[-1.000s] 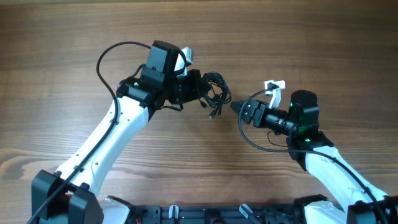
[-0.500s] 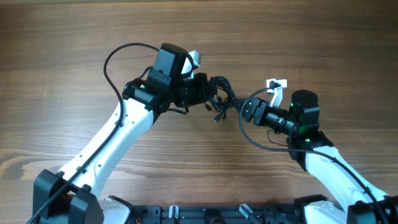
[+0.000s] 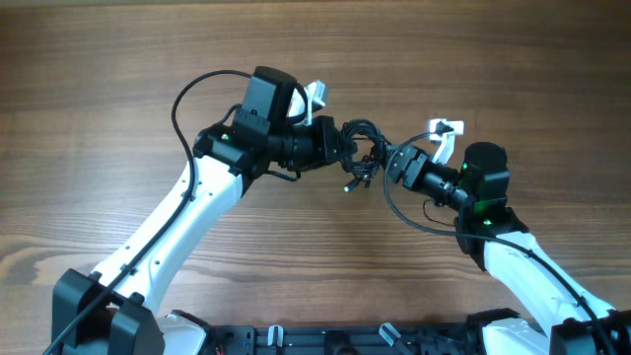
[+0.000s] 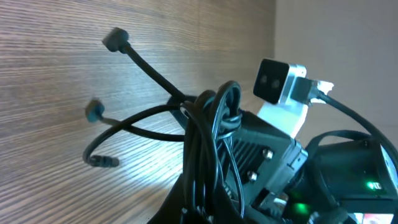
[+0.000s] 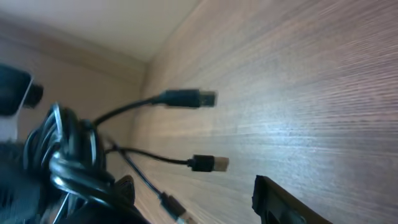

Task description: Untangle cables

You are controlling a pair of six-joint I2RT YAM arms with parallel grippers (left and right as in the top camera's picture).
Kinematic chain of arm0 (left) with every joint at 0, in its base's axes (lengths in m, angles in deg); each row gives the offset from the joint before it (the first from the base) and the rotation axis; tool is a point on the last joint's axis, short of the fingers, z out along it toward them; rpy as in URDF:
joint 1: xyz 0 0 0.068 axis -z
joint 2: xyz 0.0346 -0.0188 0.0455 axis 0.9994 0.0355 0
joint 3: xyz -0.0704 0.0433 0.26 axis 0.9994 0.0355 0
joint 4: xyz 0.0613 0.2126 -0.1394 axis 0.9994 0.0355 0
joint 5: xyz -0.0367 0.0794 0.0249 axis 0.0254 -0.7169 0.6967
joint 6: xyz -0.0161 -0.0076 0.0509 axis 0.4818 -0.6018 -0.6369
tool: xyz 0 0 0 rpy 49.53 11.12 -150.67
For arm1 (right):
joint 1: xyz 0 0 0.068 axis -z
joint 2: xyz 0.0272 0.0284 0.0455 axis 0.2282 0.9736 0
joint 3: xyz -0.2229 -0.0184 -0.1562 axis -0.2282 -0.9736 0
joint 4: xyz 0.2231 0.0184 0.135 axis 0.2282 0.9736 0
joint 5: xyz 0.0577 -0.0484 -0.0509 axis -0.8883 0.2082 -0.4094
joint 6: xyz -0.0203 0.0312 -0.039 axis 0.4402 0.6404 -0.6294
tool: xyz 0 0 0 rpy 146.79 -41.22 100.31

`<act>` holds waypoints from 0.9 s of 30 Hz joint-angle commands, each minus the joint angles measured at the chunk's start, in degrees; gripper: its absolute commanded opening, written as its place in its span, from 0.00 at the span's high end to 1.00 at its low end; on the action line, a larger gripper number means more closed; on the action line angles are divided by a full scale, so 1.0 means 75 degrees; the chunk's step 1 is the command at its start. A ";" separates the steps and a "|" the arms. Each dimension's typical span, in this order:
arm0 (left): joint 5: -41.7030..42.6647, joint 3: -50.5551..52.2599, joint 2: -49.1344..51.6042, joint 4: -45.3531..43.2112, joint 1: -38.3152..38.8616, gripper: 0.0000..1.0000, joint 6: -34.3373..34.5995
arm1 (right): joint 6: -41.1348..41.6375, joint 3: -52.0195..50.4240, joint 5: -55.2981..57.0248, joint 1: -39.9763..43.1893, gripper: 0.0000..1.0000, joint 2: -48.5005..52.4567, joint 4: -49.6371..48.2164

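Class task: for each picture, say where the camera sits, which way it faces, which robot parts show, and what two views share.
Overhead: above the table, looking straight down; both arms show, left fingers shut on the cables, right fingers open beside them.
Left wrist: on the left arm, facing the right wrist camera past the cables; own fingertips show.
Right wrist: on the right arm, facing the cables; both own fingers show.
Shared: the cables and loose plugs, in every view.

Table (image 3: 99, 59) matt grained wood; cables (image 3: 361, 134) glossy black rubber
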 commanded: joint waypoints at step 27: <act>-0.0230 -0.0038 -0.0189 0.0752 -0.0221 0.96 -0.1224 | -0.2725 0.0038 -0.2544 0.1209 0.03 -0.0006 0.0618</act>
